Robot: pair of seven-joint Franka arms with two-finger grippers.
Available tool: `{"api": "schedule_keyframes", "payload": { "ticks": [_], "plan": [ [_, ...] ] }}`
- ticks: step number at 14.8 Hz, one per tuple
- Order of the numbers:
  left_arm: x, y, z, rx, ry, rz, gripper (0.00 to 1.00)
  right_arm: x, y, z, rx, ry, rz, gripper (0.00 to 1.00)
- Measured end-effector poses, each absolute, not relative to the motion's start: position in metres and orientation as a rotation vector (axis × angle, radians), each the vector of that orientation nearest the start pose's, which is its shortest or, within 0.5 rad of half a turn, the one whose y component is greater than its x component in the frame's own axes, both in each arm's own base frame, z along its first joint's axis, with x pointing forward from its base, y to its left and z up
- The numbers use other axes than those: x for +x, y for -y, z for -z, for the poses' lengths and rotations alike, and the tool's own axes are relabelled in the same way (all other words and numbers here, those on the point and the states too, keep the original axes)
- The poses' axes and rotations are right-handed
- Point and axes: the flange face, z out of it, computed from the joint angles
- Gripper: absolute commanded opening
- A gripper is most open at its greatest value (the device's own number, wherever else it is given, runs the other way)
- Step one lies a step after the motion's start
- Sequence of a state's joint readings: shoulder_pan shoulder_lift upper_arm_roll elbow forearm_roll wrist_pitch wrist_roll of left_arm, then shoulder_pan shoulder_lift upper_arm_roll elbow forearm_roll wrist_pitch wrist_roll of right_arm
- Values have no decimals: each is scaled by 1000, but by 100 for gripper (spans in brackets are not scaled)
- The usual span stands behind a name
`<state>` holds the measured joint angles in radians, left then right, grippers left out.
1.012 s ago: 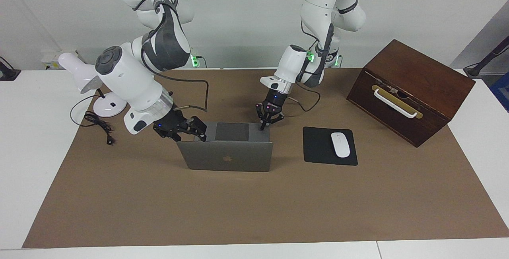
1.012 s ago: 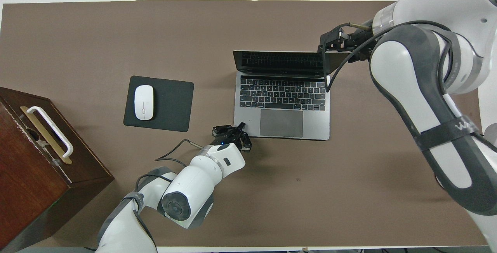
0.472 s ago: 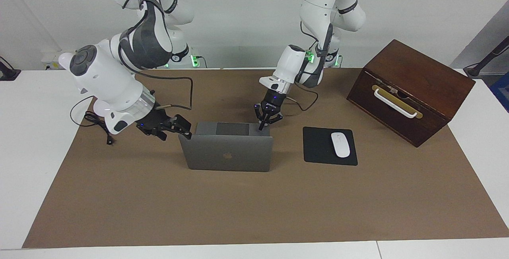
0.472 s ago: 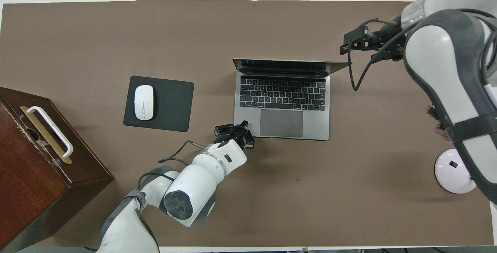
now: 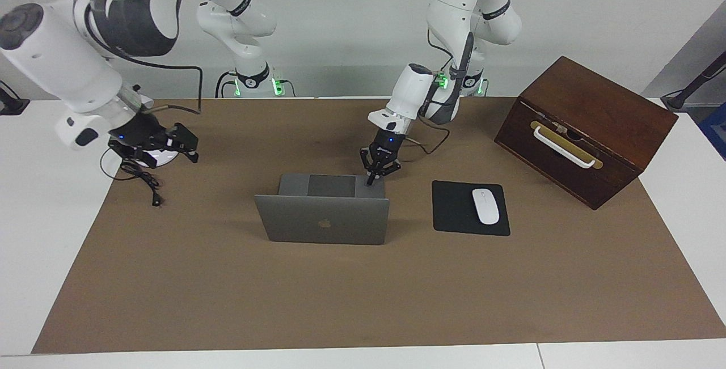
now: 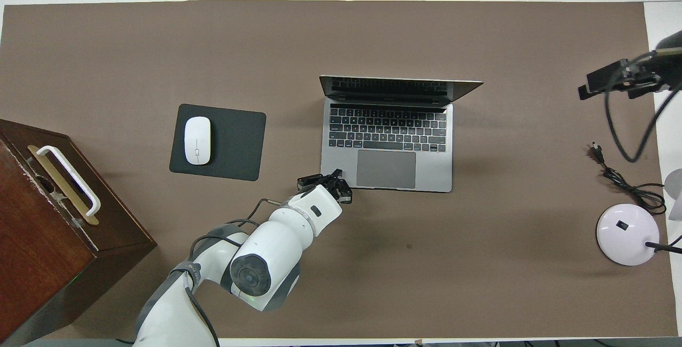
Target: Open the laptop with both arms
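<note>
We find the laptop (image 5: 323,210) standing open at mid-table on the brown mat (image 6: 341,283), its lid raised steeply and the apple logo turned away from the robots.

The left gripper (image 5: 371,179) has its fingertips pressed together and set down on the corner of the palm rest nearest the robots, on the left arm's side, at about 9 o'clock of the trackpad in the overhead view. It holds nothing; it only bears on the base.

The right gripper (image 5: 190,148) hangs in the air, well apart from the laptop, over the edge of the mat at the right arm's end of the table. It carries nothing. We cannot tell how far its fingers are spread.

Around the laptop:
- Black mouse pad (image 6: 218,142) with a white mouse (image 6: 197,140), beside the laptop toward the left arm's end.
- Dark wooden box (image 5: 584,128) with a white handle, at that end.
- Lamp base (image 6: 627,234) and loose cable (image 6: 623,182), at 4 o'clock of the laptop in the overhead view.

Nothing stands between the lid and the right gripper.
</note>
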<state>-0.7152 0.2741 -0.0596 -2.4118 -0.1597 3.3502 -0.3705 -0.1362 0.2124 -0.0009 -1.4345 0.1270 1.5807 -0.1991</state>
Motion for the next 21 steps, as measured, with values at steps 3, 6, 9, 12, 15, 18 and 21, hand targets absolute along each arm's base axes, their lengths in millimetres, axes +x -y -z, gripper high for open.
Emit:
{"api": "schedule_keyframes", "payload": {
  "ticks": [3, 6, 9, 12, 15, 18, 21],
  "plan": [
    [411, 361, -299, -3388, -300, 765, 0, 601, 116, -574, -3057, 139, -62, 100],
    [429, 357, -339, -3397, -215, 594, 0, 600, 131, -567, -3114, 130, -55, 100],
    [442, 350, -376, -3396, -160, 478, 0, 597, 151, -543, -3139, 81, 42, 100],
    [452, 331, -398, -3366, -112, 303, 0, 590, 140, -532, -3126, 27, 32, 100],
    [480, 301, -431, -3300, -67, 185, 0, 591, 99, -538, -3122, -20, 39, 100],
    [511, 255, -469, -3226, -71, 107, 0, 593, 51, -549, -3122, 10, 68, 100],
    [529, 201, -496, -3198, -126, 71, 0, 592, 46, -553, -3122, 16, 82, 100]
  ]
}}
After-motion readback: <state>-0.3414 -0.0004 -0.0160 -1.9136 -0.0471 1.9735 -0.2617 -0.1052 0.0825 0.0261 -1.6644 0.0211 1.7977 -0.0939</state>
